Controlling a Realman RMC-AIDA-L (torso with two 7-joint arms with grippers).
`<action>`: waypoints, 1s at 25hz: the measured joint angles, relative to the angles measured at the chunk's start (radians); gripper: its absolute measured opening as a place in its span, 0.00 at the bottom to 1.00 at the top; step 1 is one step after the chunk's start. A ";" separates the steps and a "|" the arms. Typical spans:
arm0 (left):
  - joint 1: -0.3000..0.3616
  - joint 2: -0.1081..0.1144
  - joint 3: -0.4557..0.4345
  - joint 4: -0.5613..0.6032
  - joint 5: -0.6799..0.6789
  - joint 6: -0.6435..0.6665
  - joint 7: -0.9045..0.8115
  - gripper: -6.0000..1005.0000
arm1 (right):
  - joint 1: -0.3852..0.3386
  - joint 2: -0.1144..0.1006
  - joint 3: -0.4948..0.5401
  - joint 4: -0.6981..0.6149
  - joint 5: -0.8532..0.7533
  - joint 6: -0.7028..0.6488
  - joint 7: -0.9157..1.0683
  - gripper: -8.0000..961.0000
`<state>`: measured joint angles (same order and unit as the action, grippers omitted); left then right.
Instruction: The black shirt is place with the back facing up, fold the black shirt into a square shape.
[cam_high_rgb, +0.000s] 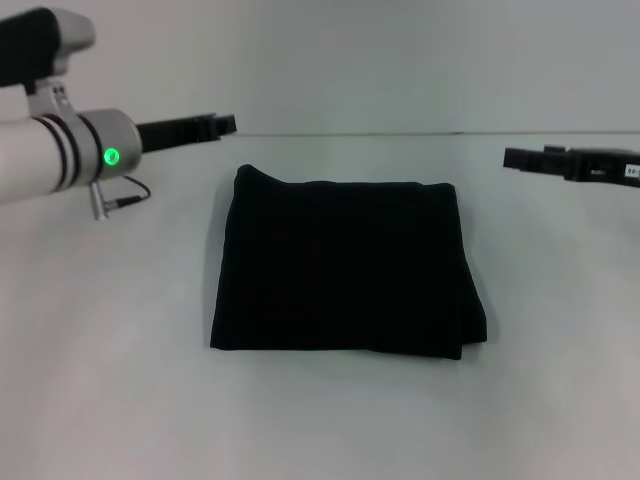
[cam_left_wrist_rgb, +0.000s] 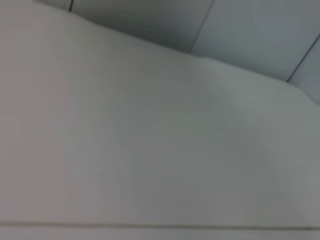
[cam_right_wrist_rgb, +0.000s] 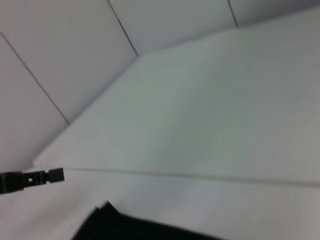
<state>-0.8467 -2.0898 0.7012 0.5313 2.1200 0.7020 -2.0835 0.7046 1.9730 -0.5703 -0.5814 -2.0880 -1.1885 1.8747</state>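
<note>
The black shirt (cam_high_rgb: 345, 268) lies folded into a compact, roughly square stack at the middle of the white table (cam_high_rgb: 110, 380); no sleeves or lettering show. My left gripper (cam_high_rgb: 222, 124) hovers off the shirt's far left corner, apart from the fabric. My right gripper (cam_high_rgb: 516, 158) hangs to the far right of the shirt, also clear of it. The right wrist view catches a corner of the shirt (cam_right_wrist_rgb: 120, 227) and, farther off, the left gripper (cam_right_wrist_rgb: 54, 175). Only bare table and wall fill the left wrist view.
The table's far edge (cam_high_rgb: 400, 133) meets a pale panelled wall (cam_high_rgb: 380, 60). A thin cable (cam_high_rgb: 128, 196) loops under the left forearm. White tabletop surrounds the shirt on all sides.
</note>
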 joint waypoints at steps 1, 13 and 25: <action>0.020 -0.003 0.000 0.054 -0.003 0.066 0.000 0.15 | -0.004 0.002 0.000 -0.001 0.023 -0.004 -0.027 0.92; 0.127 0.000 -0.103 0.321 -0.066 0.767 0.253 0.73 | -0.052 0.003 -0.015 -0.017 0.208 -0.303 -0.369 0.92; 0.119 -0.010 0.031 0.266 0.035 0.631 0.494 0.94 | 0.054 0.016 -0.190 -0.078 0.040 -0.165 -0.318 0.92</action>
<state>-0.7280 -2.0995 0.7325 0.7975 2.1545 1.3331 -1.5898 0.7587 1.9893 -0.7603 -0.6597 -2.0482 -1.3533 1.5571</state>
